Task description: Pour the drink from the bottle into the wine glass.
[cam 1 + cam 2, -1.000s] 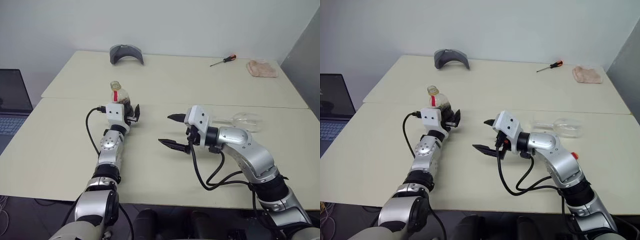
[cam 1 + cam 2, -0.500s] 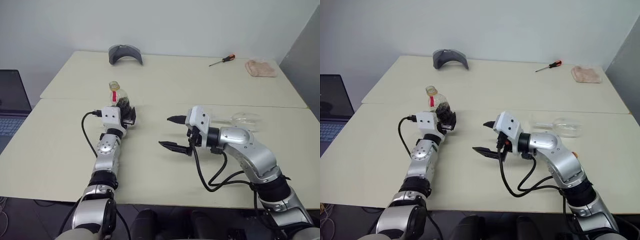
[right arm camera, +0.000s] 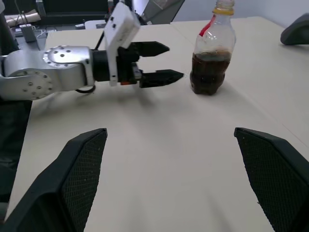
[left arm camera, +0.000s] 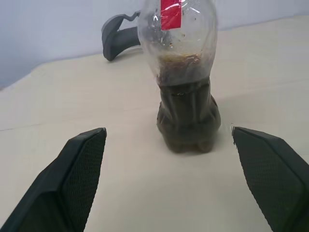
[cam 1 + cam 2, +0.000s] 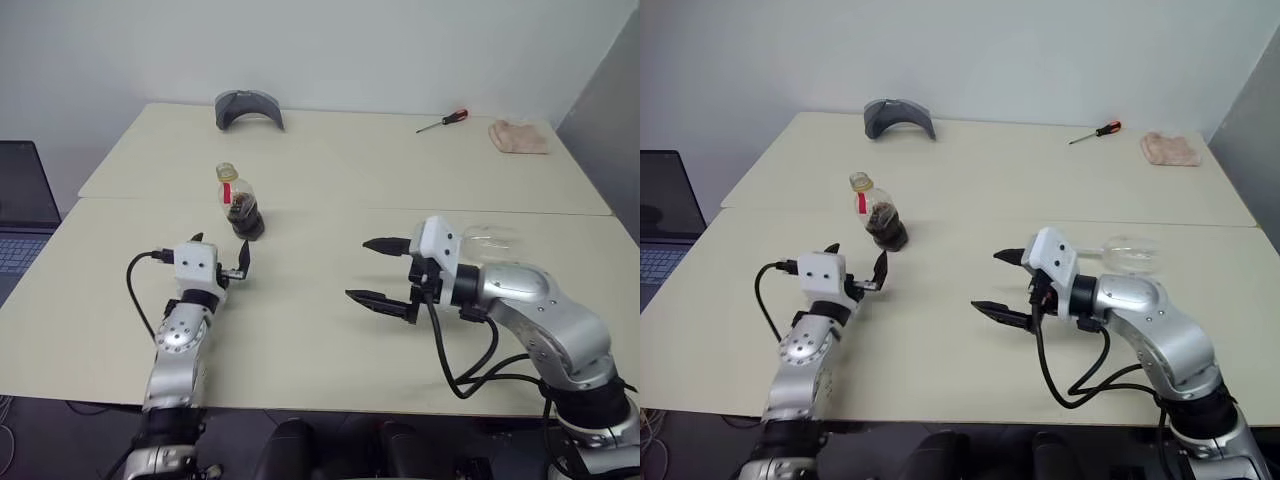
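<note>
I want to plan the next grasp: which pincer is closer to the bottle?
Left. The left pincer is open just in front of the bottle, not touching; the right pincer is open further off to its right.

My left gripper (image 5: 219, 257) has pulled back from the bottle (image 5: 240, 203) toward the near edge and a little left; the bottle now stands alone, upright, clear of my fingers. My right gripper (image 5: 384, 271) has shifted to the right, so more of the wine glass (image 5: 1130, 253) lying on its side behind it is covered.
</note>
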### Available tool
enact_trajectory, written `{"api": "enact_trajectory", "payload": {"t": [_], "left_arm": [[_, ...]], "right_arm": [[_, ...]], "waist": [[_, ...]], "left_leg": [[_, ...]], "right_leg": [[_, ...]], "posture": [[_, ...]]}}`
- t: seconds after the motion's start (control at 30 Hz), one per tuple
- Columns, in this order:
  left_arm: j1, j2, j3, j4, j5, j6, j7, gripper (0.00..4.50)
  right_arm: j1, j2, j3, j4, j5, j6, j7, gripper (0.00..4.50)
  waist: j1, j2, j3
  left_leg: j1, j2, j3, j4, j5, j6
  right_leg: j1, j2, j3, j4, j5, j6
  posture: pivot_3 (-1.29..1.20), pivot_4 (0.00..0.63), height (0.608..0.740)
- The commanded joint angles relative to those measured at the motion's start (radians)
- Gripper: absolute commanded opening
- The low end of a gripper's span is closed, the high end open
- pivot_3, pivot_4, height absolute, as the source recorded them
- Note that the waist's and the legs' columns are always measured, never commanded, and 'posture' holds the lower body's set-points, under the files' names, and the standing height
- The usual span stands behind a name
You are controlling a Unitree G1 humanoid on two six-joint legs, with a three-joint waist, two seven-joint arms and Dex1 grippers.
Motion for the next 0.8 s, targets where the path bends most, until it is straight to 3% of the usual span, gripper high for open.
{"api": "enact_trajectory", "payload": {"t": [0.03, 0.17, 0.3, 0.43, 0.53, 0.57, 0.7, 0.8], "left_arm": [[0.033, 0.014, -0.047, -0.152, -0.018, 0.036, -0.066, 4.46], [0.032, 0.035, -0.153, -0.204, -0.049, 0.07, -0.218, 4.46], [-0.02, 0.039, -0.179, -0.189, -0.103, 0.115, -0.308, 4.46], [-0.099, 0.061, -0.221, -0.154, -0.127, 0.137, -0.42, 4.46], [-0.153, 0.06, -0.23, -0.115, -0.129, 0.135, -0.45, 4.46], [-0.165, 0.058, -0.229, -0.105, -0.129, 0.134, -0.454, 4.46], [-0.207, 0.069, -0.273, -0.082, -0.101, 0.087, -0.518, 4.46], [-0.215, 0.078, -0.296, -0.084, -0.097, 0.069, -0.559, 4.46]], "right_arm": [[0.048, -0.029, -0.093, -0.051, 0.01, -0.001, -0.047, 4.5], [0.162, -0.075, -0.154, -0.05, -0.101, -0.106, -0.112, 4.5], [0.236, -0.111, -0.167, -0.044, -0.227, -0.231, -0.165, 4.5], [0.309, -0.164, -0.112, -0.004, -0.475, -0.401, -0.265, 4.5], [0.322, -0.157, -0.061, -0.001, -0.579, -0.293, -0.317, 4.5], [0.321, -0.124, -0.068, -0.007, -0.57, -0.24, -0.337, 4.5], [0.275, 0.191, -0.2, -0.095, -0.285, 0.163, -0.387, 4.5], [0.218, 0.407, -0.307, -0.13, -0.175, 0.392, -0.466, 4.5]], "waist": [[0.005, 0.0, 0.0], [0.017, 0.0, 0.0], [0.014, 0.0, 0.0], [0.008, 0.0, 0.0], [0.003, 0.0, 0.0], [0.002, 0.0, 0.0], [0.0, 0.001, 0.0], [-0.001, 0.001, -0.001]], "left_leg": [[0.0, 0.0, 0.0, 0.0, 0.0, 0.0], [0.0, -0.001, 0.001, 0.0, 0.0, 0.0], [0.0, -0.001, 0.002, 0.0, 0.0, 0.0], [0.0, 0.0, 0.001, 0.0, 0.0, 0.0], [0.001, 0.0, 0.002, 0.0, 0.0, 0.0], [0.001, 0.0, 0.002, 0.0, 0.0, 0.0], [0.001, 0.001, 0.001, 0.0, 0.001, -0.001], [0.001, 0.001, 0.001, -0.001, 0.001, -0.001]], "right_leg": [[0.0, 0.0, 0.0, 0.0, 0.0, 0.0], [0.001, -0.001, 0.0, -0.001, 0.0, 0.0], [0.0, -0.001, 0.001, 0.0, 0.0, 0.0], [0.0, 0.001, 0.0, 0.0, 0.0, 0.0], [0.0, 0.001, 0.001, 0.0, 0.0, 0.0], [0.0, 0.002, 0.001, 0.0, 0.0, 0.0], [0.0, 0.003, 0.0, 0.0, 0.0, 0.0], [0.0, 0.003, 0.001, 0.001, 0.0, 0.0]], "posture": [[0.0, 0.15, 0.74], [0.0, 0.15, 0.74], [0.0, 0.15, 0.74], [0.0, 0.15, 0.74], [0.0, 0.15, 0.74], [0.0, 0.15, 0.74], [0.0, 0.15, 0.74], [0.0, 0.15, 0.74]]}}
